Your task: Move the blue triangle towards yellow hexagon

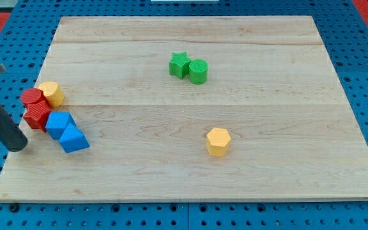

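Note:
The blue triangle [74,139] lies near the board's left edge, just below and touching a blue cube-like block [59,123]. The yellow hexagon [218,142] sits alone right of the board's middle, far to the right of the triangle. My tip [19,146] is at the end of the dark rod at the view's left, close to the left edge of the board, left of the blue triangle and a short gap from it.
Two red blocks [36,108] and a yellow cylinder [52,93] cluster just above the blue blocks. A green star [179,65] and a green cylinder [198,71] sit together at the upper middle. The wooden board [286,179] rests on a blue pegboard table.

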Tool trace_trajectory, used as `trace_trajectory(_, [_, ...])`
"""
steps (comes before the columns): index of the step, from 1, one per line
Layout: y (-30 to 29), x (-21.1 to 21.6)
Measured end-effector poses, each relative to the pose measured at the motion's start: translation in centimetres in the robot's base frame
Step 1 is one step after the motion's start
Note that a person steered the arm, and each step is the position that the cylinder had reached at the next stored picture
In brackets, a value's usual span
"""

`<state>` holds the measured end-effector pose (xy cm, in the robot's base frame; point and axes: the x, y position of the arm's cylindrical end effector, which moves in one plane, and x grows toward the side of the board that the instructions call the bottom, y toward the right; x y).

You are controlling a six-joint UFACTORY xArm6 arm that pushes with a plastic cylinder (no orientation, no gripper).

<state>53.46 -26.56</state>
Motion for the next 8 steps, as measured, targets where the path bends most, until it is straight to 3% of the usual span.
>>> trace_trajectory(1, [4.3,0.0])
trace_trajectory(5, [8.0,-1.1])
trace_trajectory(6, [11.9,-1.7])
trace_trajectory(8, [13.8,-6.0])
